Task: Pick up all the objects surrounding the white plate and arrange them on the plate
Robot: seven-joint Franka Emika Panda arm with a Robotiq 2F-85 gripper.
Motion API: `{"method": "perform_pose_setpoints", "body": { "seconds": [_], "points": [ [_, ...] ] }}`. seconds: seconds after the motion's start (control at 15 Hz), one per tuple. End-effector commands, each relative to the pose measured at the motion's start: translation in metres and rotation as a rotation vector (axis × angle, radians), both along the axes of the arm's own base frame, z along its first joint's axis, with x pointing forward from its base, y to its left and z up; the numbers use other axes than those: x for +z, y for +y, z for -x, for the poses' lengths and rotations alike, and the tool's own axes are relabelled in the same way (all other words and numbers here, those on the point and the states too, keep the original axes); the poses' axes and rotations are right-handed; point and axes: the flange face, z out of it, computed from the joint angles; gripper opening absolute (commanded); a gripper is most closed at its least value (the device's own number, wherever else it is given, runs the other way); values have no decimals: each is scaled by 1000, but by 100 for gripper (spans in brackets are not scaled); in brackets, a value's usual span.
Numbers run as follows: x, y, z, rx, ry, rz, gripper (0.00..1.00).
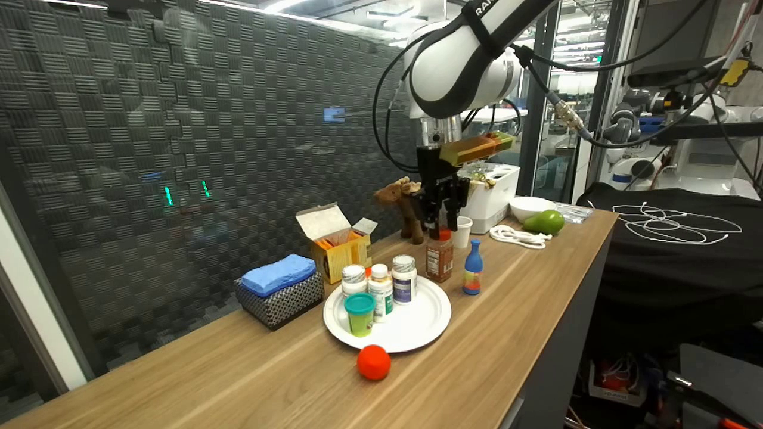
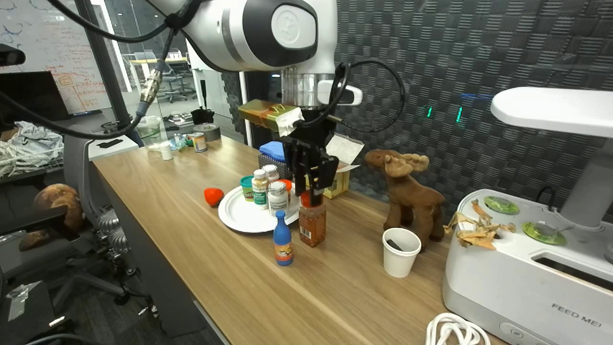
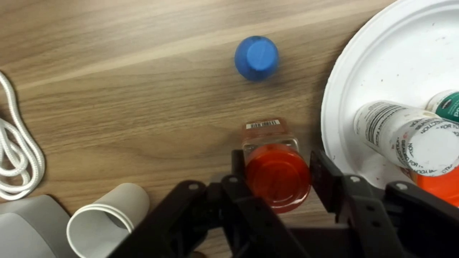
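Observation:
In the wrist view my gripper (image 3: pixel 276 172) is shut on the red-orange cap of a square clear jar (image 2: pixel 312 227), one finger at each side. The jar stands upright right beside the white plate (image 1: pixel 417 330), and its base looks to be on the table. A slim blue bottle (image 1: pixel 473 268) stands on the table near it. At the plate's far side from the blue bottle, a round red piece (image 1: pixel 374 362) lies on the wood. The plate bears several white bottles (image 1: pixel 404 283), a green tub with teal lid (image 1: pixel 360 313) and an orange-lidded thing (image 2: pixel 286 184), partly hidden.
A yellow box (image 1: pixel 343 257) with raised flaps and a patterned box with blue cloth (image 1: pixel 280 275) stand along the wall. Past the jar are a white cup (image 2: pixel 400 256), a brown plush animal (image 2: pixel 407 194), a white planter (image 2: pixel 522 273) and a white rope (image 3: pixel 16 157).

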Motion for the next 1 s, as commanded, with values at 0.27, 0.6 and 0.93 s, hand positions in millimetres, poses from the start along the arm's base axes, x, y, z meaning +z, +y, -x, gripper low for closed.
{"method": "perform_pose_setpoints", "body": {
  "seconds": [0.27, 0.6, 0.93],
  "points": [
    [75, 31, 11, -52, -78, 51, 23],
    [112, 81, 36, -32, -88, 57, 23],
    [116, 134, 67, 26, -61, 34, 23]
  ]
}}
